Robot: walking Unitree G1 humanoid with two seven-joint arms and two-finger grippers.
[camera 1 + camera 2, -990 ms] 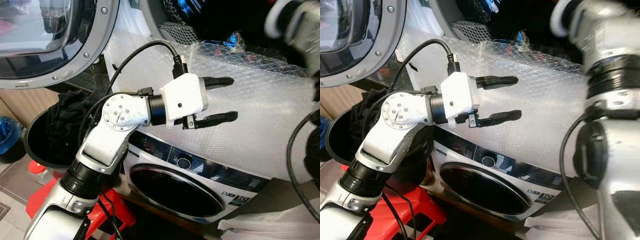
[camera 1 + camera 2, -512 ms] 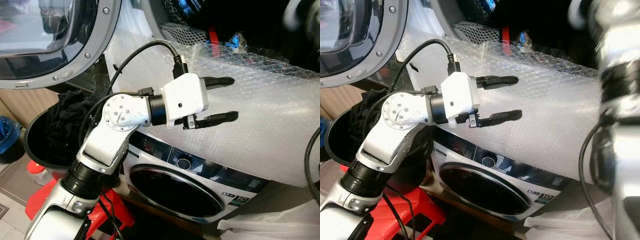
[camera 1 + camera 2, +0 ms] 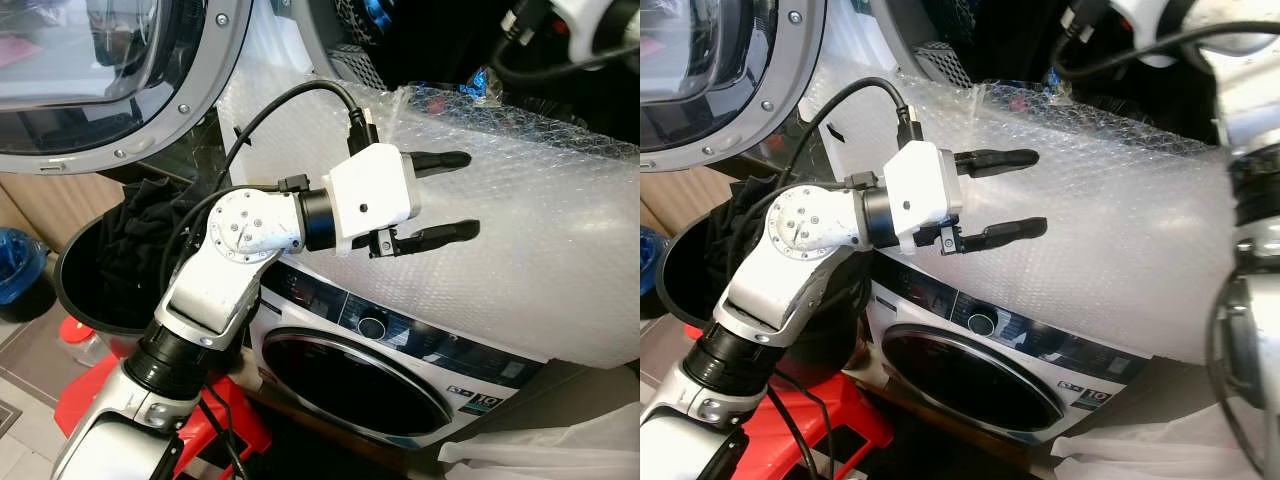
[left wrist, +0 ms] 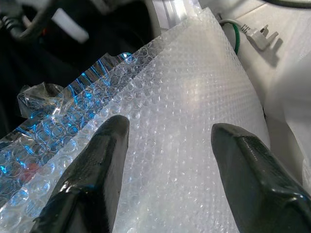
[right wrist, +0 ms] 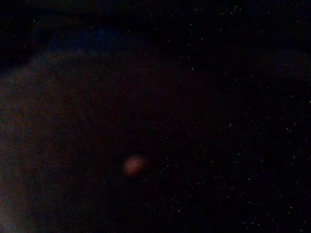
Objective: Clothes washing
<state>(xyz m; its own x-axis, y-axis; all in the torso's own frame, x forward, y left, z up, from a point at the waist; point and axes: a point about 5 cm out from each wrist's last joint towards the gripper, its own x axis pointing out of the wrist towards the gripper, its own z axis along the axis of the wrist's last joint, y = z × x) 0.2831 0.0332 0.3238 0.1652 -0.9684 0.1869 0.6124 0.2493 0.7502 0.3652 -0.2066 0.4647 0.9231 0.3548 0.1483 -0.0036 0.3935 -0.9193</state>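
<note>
Bubble wrap (image 3: 520, 230) drapes over the top of the lower washing machine (image 3: 400, 370), a white front-loader whose dark round door (image 3: 350, 385) and control panel show beneath the wrap's edge. The left gripper (image 3: 445, 195) hovers just above this plastic sheet with its two black fingers (image 4: 97, 179) spread apart and nothing between them; the left wrist view looks along them onto the bubbled surface. Its silver arm bends up from the lower left, with a black cable (image 3: 290, 105) looping into the white wrist housing.

Above the wrap lies the dark opening of an upper drum (image 3: 440, 40), and its big round door (image 3: 110, 80), grey-rimmed with a glass window, stands swung open at the upper left. The right arm (image 3: 1240, 150) reaches up into that dark opening at the upper right; the right wrist view is almost black apart from one faint reddish spot, so whether the right gripper is open or closed cannot be told.

Dark clothes (image 3: 140, 240) sit in a black round basket (image 3: 75, 285) at the left, beside the lower machine and behind the left arm's elbow. A red stool (image 3: 90, 390) stands under the basket, and a blue object (image 3: 20, 270) rests further left on the floor. White plastic (image 3: 540, 450) lies at the lower right.
</note>
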